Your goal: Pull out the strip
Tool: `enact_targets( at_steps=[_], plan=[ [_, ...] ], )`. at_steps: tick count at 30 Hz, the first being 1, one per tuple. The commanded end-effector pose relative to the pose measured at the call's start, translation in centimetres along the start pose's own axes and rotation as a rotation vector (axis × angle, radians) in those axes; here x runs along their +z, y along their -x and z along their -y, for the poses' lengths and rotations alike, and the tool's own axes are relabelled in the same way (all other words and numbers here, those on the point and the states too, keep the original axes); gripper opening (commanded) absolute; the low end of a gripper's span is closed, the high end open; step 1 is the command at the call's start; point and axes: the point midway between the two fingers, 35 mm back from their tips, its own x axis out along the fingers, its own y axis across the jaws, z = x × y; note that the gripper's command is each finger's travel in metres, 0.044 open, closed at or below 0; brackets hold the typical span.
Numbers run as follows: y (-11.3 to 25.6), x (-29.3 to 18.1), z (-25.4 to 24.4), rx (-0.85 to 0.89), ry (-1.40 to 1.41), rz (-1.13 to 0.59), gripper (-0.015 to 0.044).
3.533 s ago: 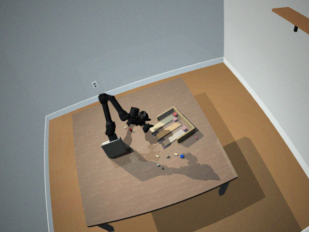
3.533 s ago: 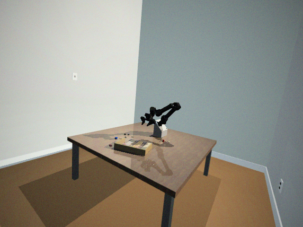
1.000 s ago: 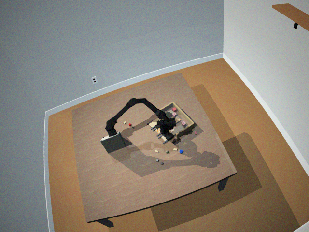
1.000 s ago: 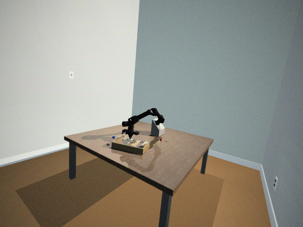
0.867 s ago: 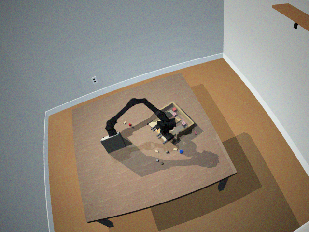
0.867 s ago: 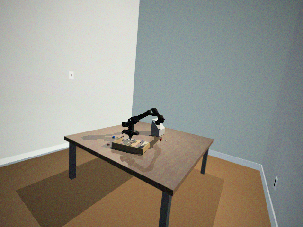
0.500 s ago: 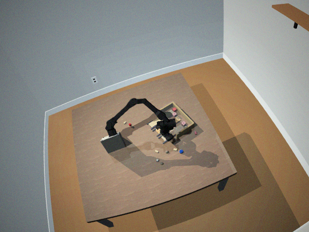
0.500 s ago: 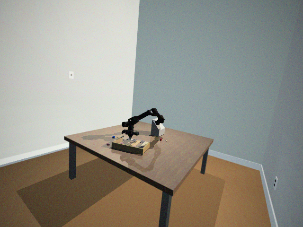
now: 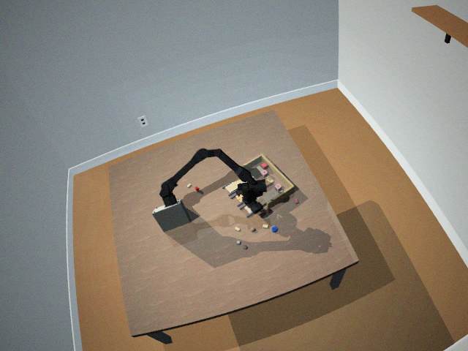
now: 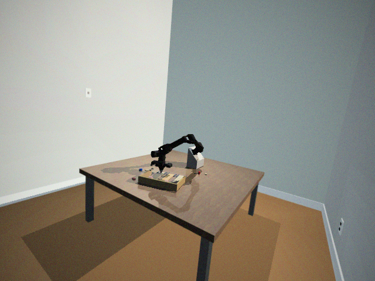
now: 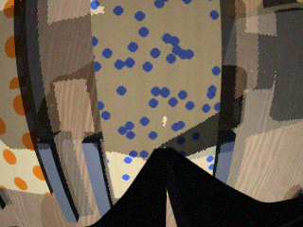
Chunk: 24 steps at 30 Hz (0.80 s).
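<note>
My gripper (image 10: pixel 161 171) (image 11: pixel 163 156) is shut with nothing between its fingers. It is low over the near part of the blue-dotted strip (image 11: pixel 137 80), between slate-blue rails (image 11: pixel 98 177) (image 11: pixel 223 158). The orange-dotted strip (image 11: pixel 14 171) (image 9: pixel 239 197) lies to the left in the wrist view, and a plain cream strip (image 9: pixel 232 187) lies beyond it. A pink marked cube (image 9: pixel 278 186) sits near the far wall, at the blue-dotted strip's far end. Another pink marked cube (image 9: pixel 264 172) and a red cube (image 9: pixel 264 165) sit further along. The marks are too small to read. The wrist view shows no cube.
A low wooden-walled tray (image 9: pixel 286 178) (image 10: pixel 157 183) surrounds the strips' far ends. A blue object (image 9: pixel 274 229) (image 10: pixel 140 170) and several small pieces lie beside it. A dark pink piece (image 9: pixel 296 200) (image 10: pixel 133 178) lies outside its wall. A red piece (image 9: pixel 197 188) (image 10: pixel 198 172) is near the arm's base.
</note>
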Motion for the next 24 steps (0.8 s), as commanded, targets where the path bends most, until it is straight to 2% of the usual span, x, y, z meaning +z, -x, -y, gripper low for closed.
enact_targets(
  at_steps=[1,24],
  plan=[
    [-0.11,0.01,-0.02,0.003,-0.003,0.002,0.0000],
    [-0.35,0.17,0.04,0.003,-0.003,0.002,0.0000]
  ],
)
